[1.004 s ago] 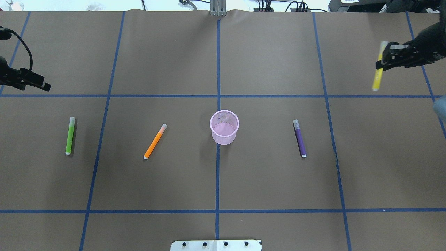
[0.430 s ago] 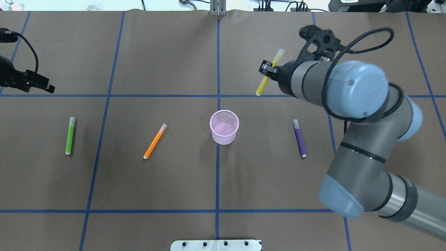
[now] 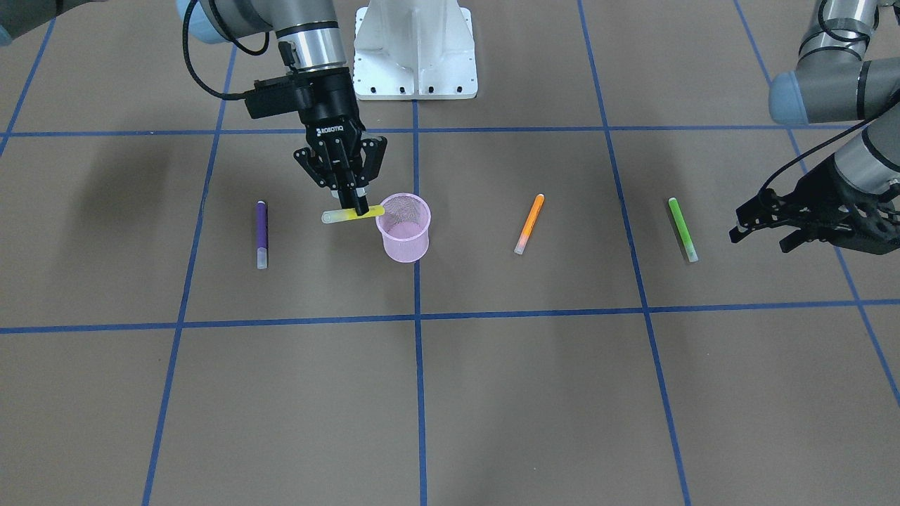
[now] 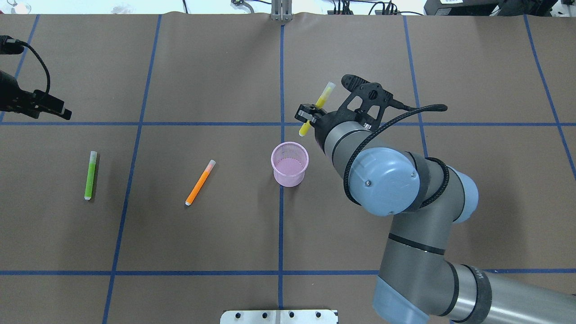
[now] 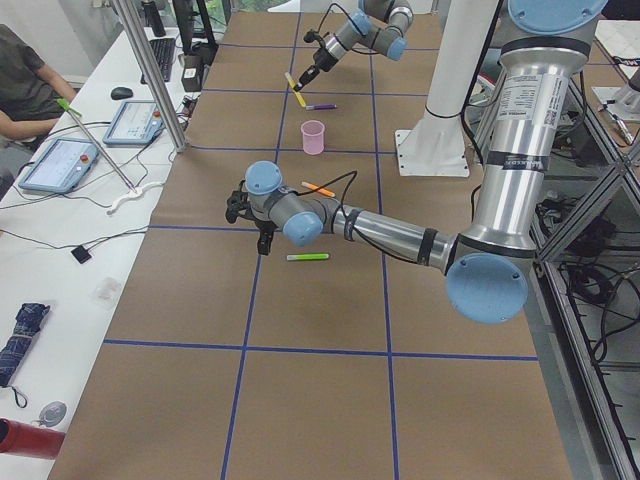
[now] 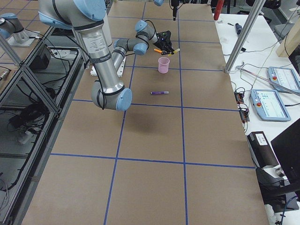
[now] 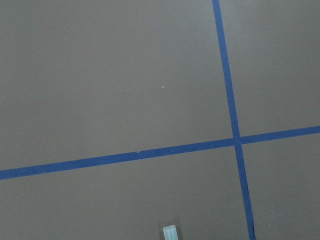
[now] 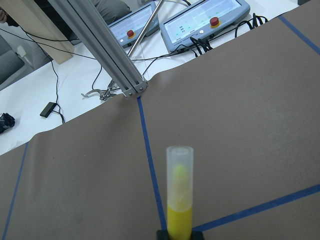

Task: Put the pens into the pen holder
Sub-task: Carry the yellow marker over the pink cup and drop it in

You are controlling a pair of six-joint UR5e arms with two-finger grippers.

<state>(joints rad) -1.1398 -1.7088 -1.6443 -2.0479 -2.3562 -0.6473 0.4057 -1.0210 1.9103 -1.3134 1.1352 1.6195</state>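
Note:
My right gripper (image 3: 355,204) is shut on a yellow pen (image 3: 351,215) and holds it nearly level, one end over the rim of the pink mesh pen holder (image 3: 404,228). In the overhead view the yellow pen (image 4: 317,108) sits just beyond the holder (image 4: 290,164). The purple pen (image 3: 261,234) lies on the table; in the overhead view my right arm hides it. The orange pen (image 4: 200,182) and the green pen (image 4: 90,175) lie left of the holder. My left gripper (image 3: 759,235) is open and empty, hovering beside the green pen (image 3: 682,229).
The white robot base (image 3: 415,49) stands at the table's near edge in front of the holder. Blue tape lines (image 4: 281,225) grid the brown table cover. My right arm's elbow (image 4: 387,180) hangs over the table right of the holder.
My right arm has swung in from the far right edge to just beyond the holder, carrying the yellow pen, and now covers the purple pen. The left gripper has barely moved.

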